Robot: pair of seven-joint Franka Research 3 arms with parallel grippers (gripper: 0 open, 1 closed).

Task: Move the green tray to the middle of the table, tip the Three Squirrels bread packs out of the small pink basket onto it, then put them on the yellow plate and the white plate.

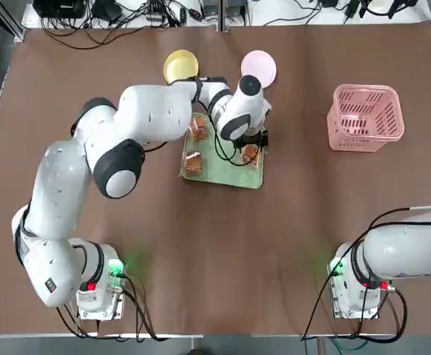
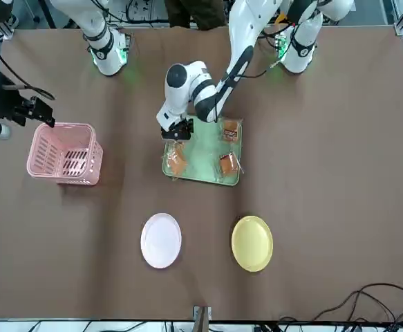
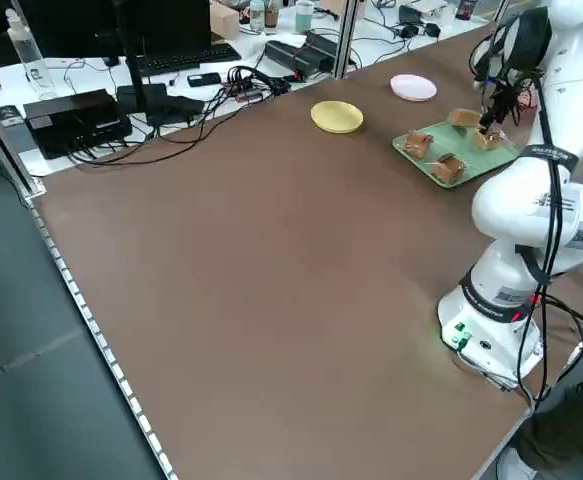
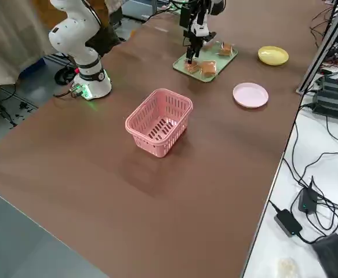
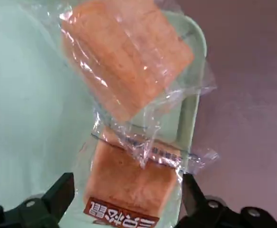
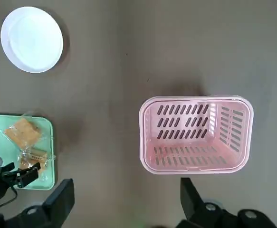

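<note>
The green tray (image 1: 225, 174) lies mid-frame in the top view, bread packs (image 1: 193, 163) already on it; the left pincer (image 1: 250, 150) hangs open over one pack (image 5: 128, 185), likely to lift it; the emptied pink basket (image 1: 365, 117) sits upper right; the right pincer (image 6: 124, 209) is parked, open.

two glossy white arms (image 1: 89, 177) with dark grey joint bands — green and red lights and black cables at each base (image 1: 100, 285).
</note>
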